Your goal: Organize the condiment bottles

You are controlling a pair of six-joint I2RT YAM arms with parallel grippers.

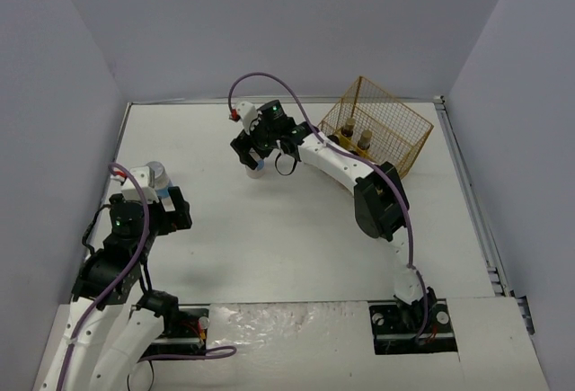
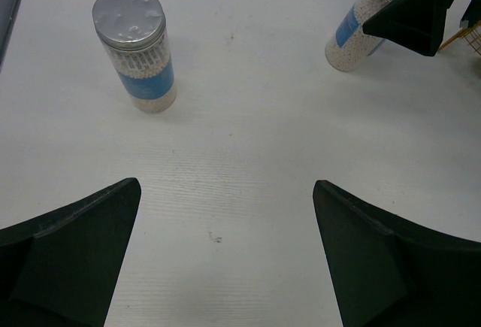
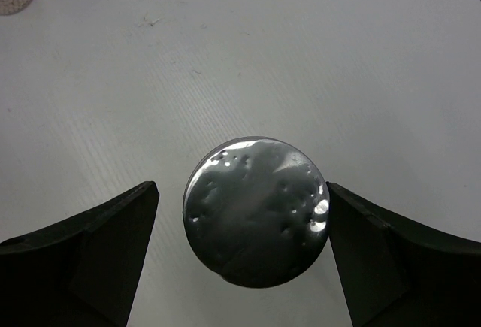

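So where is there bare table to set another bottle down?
Bare: the table's middle, between the silver-lidded jar by the left arm and the right arm; also the back left corner. Crowded: back right, where the gold wire basket stands and the right gripper straddles another jar.

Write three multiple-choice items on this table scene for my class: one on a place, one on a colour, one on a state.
1. The gold wire basket stands at the table's: A near left; B far right; C centre.
2. The label on the silver-lidded jar before the left gripper is: A red; B blue; C green.
3. The left gripper is: A open and empty; B shut on a jar; C shut on the basket.
Answers: B, the top view shows it there; B, a blue band wraps it; A, its jaws stand wide apart over bare table.
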